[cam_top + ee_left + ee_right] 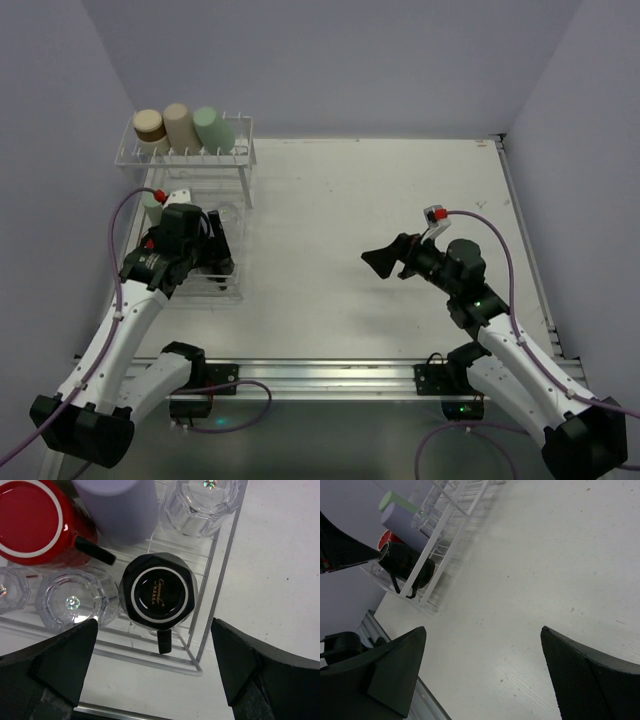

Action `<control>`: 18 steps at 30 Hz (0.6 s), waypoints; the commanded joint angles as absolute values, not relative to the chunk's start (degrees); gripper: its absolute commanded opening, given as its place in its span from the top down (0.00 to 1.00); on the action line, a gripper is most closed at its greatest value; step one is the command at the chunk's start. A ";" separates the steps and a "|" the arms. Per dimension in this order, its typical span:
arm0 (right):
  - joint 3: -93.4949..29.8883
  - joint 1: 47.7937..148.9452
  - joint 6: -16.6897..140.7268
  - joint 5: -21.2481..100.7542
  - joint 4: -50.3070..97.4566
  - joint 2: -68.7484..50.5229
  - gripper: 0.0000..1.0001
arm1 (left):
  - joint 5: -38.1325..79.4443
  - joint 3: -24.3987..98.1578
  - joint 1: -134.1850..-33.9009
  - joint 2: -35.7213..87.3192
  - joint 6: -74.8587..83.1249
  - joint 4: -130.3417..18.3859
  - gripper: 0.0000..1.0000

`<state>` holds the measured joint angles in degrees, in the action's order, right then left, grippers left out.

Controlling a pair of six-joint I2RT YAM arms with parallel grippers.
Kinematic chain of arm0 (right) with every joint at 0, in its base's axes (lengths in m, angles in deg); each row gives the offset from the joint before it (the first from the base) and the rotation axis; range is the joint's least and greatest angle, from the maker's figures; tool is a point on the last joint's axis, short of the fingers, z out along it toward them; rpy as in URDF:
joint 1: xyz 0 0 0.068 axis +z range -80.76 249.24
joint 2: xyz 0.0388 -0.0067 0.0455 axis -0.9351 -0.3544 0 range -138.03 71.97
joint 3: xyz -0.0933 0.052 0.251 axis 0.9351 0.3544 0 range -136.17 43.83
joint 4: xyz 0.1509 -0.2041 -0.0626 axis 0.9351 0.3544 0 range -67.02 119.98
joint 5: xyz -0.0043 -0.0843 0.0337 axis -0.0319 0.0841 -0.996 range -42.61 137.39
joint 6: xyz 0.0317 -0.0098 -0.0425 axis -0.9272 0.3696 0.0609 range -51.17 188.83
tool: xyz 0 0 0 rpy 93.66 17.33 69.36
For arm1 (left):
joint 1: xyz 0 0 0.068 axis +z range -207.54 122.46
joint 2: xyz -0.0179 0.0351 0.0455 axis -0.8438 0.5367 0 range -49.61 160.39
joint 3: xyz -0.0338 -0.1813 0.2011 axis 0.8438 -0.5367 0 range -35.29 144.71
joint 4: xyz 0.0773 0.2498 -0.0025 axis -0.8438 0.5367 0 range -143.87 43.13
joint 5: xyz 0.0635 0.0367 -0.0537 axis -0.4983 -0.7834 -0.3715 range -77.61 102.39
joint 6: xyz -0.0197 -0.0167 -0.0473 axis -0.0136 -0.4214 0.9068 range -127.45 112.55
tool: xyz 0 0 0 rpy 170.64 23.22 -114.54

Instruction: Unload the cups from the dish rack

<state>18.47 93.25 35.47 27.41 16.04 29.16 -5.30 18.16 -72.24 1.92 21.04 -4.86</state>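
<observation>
The white wire dish rack [246, 170] stands at the table's left. Tan-brown [149, 124], beige [181, 126] and pale green [213, 128] cups lie on its raised far shelf. My left gripper [205, 250] hovers open over the rack's near end. In its wrist view the gripper [152, 655] is above an upturned black cup [160, 592] with a handle, with a red cup [30, 522], a purple cup [120, 510] and clear glasses [72, 602] around it. My right gripper [382, 260] is open and empty above the mid-table, also in its wrist view [485, 675].
The rack [447, 527] and black cup [407, 565] show at the upper left of the right wrist view. Purple walls close the table on the left, back and right. A metal rail [320, 375] runs along the near edge.
</observation>
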 commanded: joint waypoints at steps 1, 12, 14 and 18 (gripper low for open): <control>17.38 93.76 36.67 28.67 14.89 28.64 0.01 | -5.01 17.53 -72.48 4.09 21.12 -11.42 0.00; 17.29 94.20 36.93 29.46 14.98 28.46 0.01 | -8.61 16.13 -72.48 10.15 19.45 -16.34 0.01; 17.29 94.20 36.93 29.47 14.98 28.46 0.01 | -8.87 15.78 -72.48 10.86 19.36 -16.69 0.01; 17.20 94.29 36.93 29.46 15.07 28.37 0.01 | -8.96 15.07 -72.48 12.44 19.27 -17.57 0.02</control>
